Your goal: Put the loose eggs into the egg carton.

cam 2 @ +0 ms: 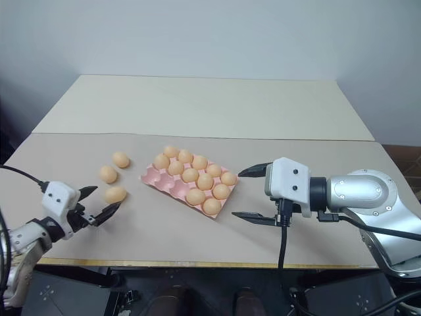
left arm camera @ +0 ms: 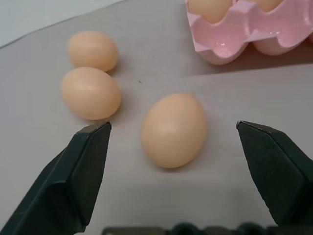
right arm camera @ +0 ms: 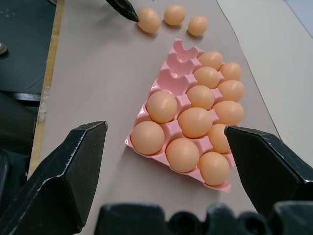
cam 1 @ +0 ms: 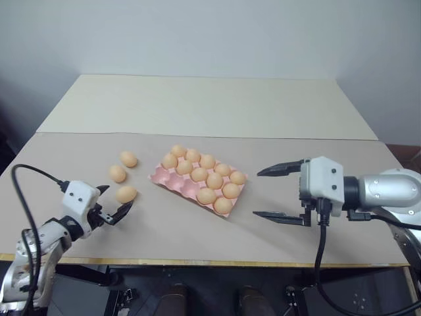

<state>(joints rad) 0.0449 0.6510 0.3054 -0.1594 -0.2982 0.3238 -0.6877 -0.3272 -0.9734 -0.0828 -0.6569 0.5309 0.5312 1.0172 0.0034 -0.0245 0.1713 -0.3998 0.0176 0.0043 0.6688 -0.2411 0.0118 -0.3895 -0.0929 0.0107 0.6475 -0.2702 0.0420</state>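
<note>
The nearest loose egg (left arm camera: 174, 129) lies on the table between the left gripper's (cam 1: 113, 205) wide-open jaws, untouched.

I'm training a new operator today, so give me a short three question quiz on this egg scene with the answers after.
1. True or false: the left gripper is shut on an egg.
2. How many loose eggs lie on the table outside the egg carton?
3. Multiple choice: the right gripper is A) open and holding nothing, B) shut on an egg, C) pressing on the carton.

Key:
1. False. Its jaws stand open, with the nearest egg lying on the table between and ahead of its fingers.
2. Three, grouped together on the robot's left of the carton.
3. A. It hangs beside the carton on the robot's right.
</note>
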